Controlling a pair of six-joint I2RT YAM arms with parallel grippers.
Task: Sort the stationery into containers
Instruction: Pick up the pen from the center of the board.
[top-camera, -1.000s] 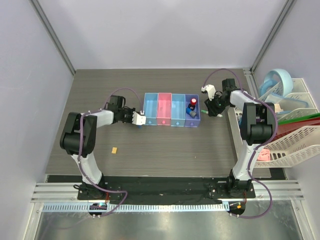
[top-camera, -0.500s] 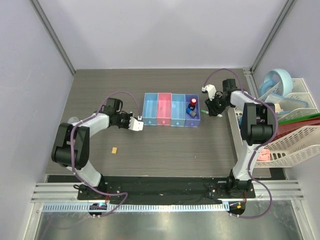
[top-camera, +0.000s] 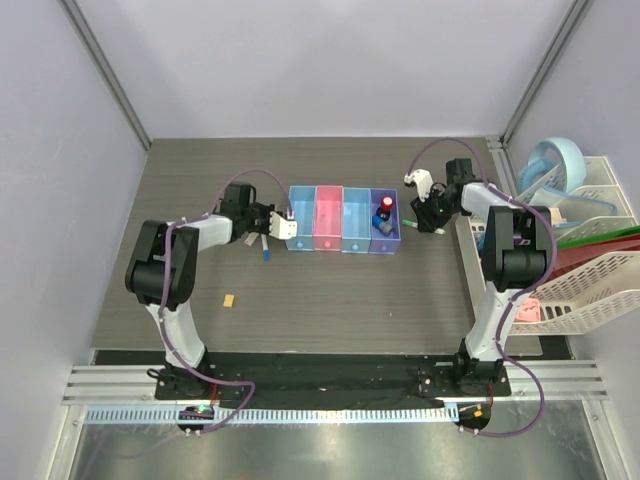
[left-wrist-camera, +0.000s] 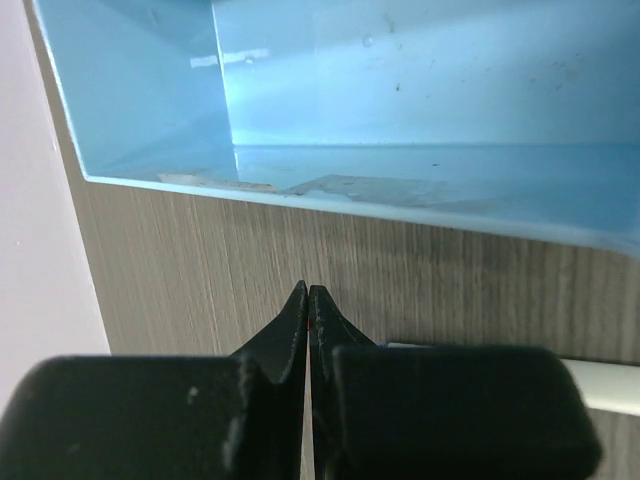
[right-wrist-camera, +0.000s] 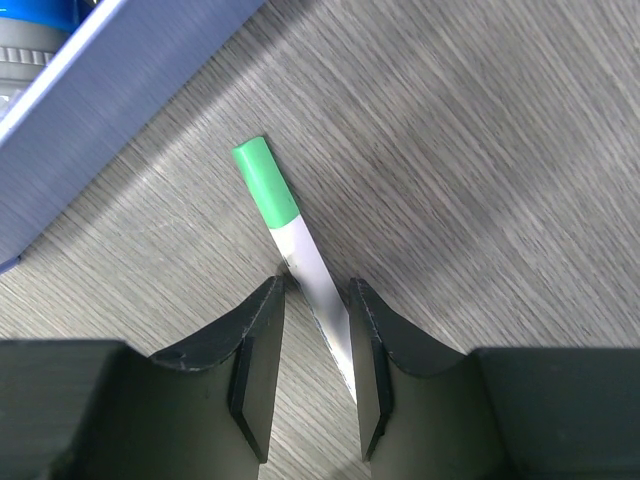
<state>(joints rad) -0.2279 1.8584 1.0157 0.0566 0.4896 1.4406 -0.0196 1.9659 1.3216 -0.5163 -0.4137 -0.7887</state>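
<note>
The green-tipped white pen (right-wrist-camera: 300, 255) lies on the table (right-wrist-camera: 480, 150) just beside the darker blue bin (right-wrist-camera: 90, 130). We see the right gripper (right-wrist-camera: 312, 300) straddling its shaft, jaws narrowly apart. The blue-capped pen (top-camera: 265, 250) lies near the leftmost light blue bin (left-wrist-camera: 400, 120), where the left gripper (left-wrist-camera: 308, 300) hovers, pinched closed. A red-capped bottle (top-camera: 386, 206) stands in the darker blue bin.

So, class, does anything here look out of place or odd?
Yes. A small tan block lies alone on the table, well away from the bins. A blue-capped pen also lies loose on the table beside the left end effector, which is shut on nothing.
</note>
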